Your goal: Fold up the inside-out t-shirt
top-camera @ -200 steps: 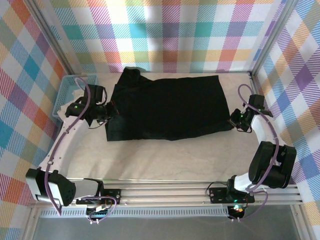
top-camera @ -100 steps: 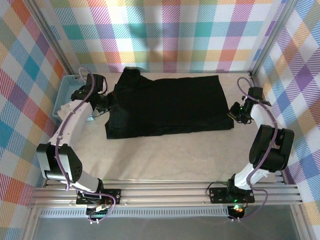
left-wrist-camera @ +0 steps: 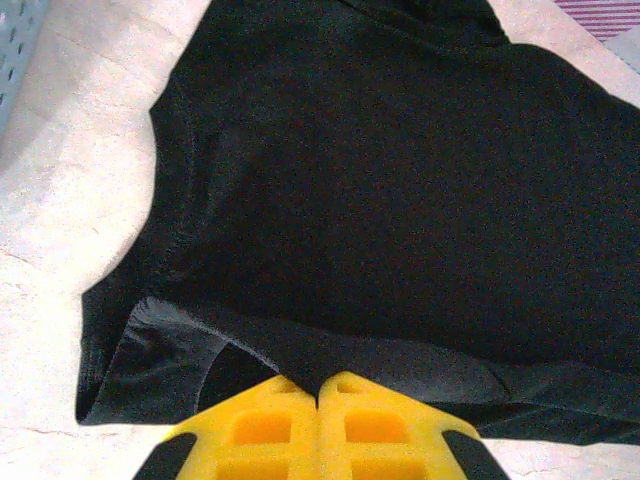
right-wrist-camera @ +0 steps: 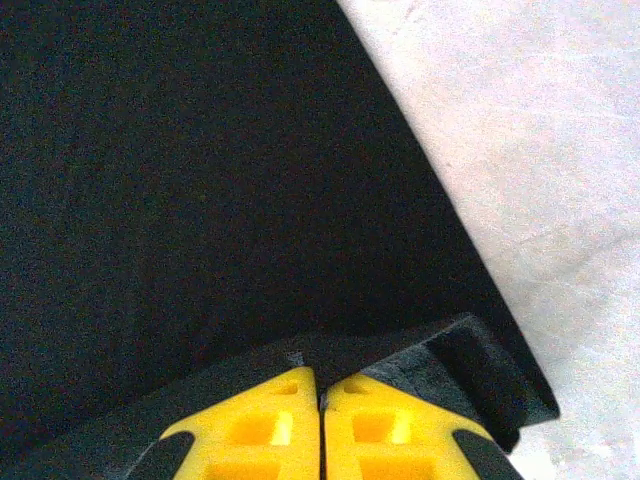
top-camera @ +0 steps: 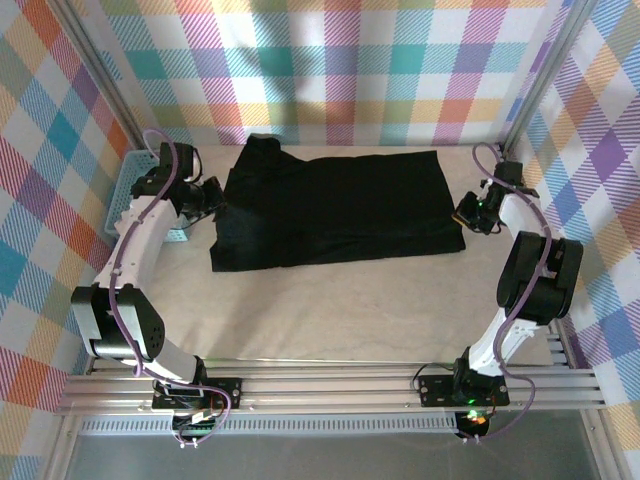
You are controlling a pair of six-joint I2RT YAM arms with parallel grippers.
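1. The t-shirt (top-camera: 335, 210) is seen from the top external view spread flat and black on the far half of the table (top-camera: 330, 320). It lies between the two grippers, with one bunched part reaching toward the far wall at its left end.
2. The left gripper (top-camera: 214, 196) is found at the shirt's left edge, just right of the light-blue basket (top-camera: 128, 185) at the table's left side.
3. In the left wrist view, the left gripper (left-wrist-camera: 320, 382) is shown with its yellow fingers (left-wrist-camera: 262, 428) pressed together. A raised fold of the t-shirt (left-wrist-camera: 400, 180) is pinched at their tips, and a corner of the basket (left-wrist-camera: 15, 50) is seen at the upper left.
4. The right gripper (top-camera: 466, 212) is placed at the shirt's right edge, near its near right corner.
5. In the right wrist view, the right gripper (right-wrist-camera: 320, 378) is likewise closed. The hem of the t-shirt (right-wrist-camera: 200, 170) is lifted and curled at its yellow fingers (right-wrist-camera: 385, 428), with bare pale tabletop (right-wrist-camera: 540, 150) to the right.
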